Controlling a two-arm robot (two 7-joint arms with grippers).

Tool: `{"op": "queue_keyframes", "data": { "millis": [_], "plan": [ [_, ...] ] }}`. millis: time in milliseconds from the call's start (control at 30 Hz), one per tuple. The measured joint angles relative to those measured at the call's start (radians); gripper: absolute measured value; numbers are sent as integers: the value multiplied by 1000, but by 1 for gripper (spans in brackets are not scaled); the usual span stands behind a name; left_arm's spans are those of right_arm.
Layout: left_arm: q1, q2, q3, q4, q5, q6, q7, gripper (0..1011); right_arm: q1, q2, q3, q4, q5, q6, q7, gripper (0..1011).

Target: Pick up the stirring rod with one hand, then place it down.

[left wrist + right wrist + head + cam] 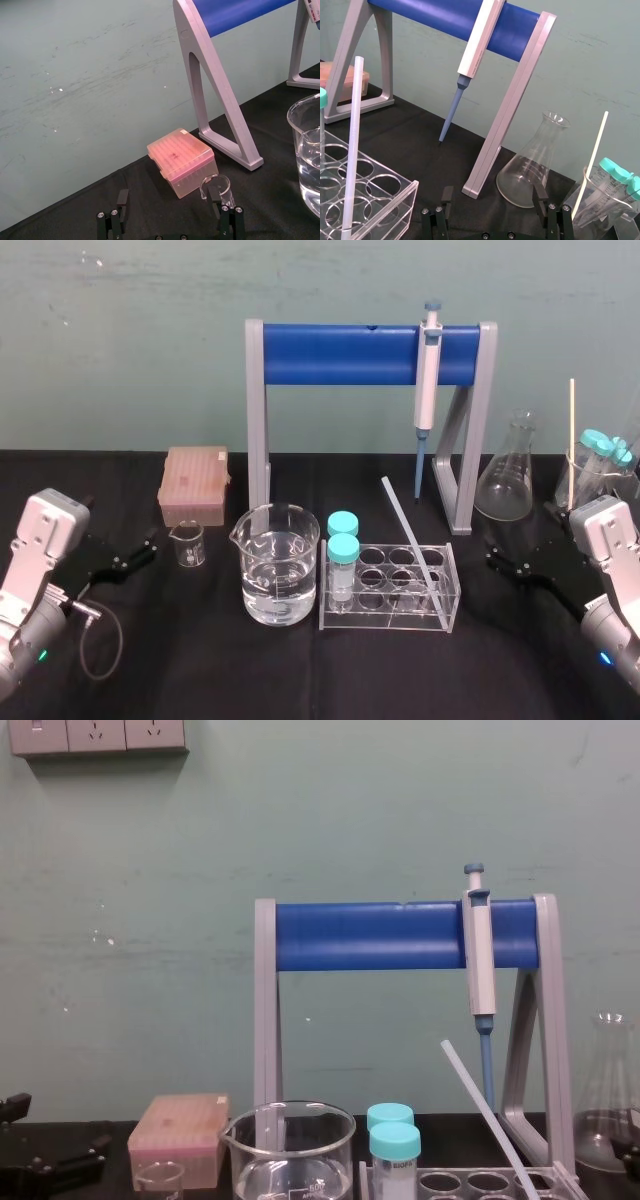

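Nearest to me, low in the head view's two corners, both arms sit back on the black table [300,680]. At the lower left the left gripper [148,544] has its fingers spread apart and holds nothing, with a small glass beaker [188,543] near its tips. At the lower right the right gripper [494,548] is likewise spread wide and empty.

Between them, right of centre, stands a clear tube rack [452,585], and the stirring rod [412,545] leans in it. The rod is long, thin and straight, milky and translucent, the same thickness all along. Its lower end sits in a cell near the rack's right end. From there its long axis slants up toward the upper left of the frame. The top end is free in the air in front of the blue-barred stand [340,352], a little left of the tip of the hanging pipette [426,390]. Both grippers are well apart from it.
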Motion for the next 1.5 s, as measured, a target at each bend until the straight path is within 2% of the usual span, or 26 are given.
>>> {"op": "queue_keyframes", "data": {
  "millis": [1500],
  "plan": [
    [0, 0, 0, 0, 0, 0, 0, 1000, 0, 0, 1, 0, -1, 0, 1, 1000]
  ]
}}
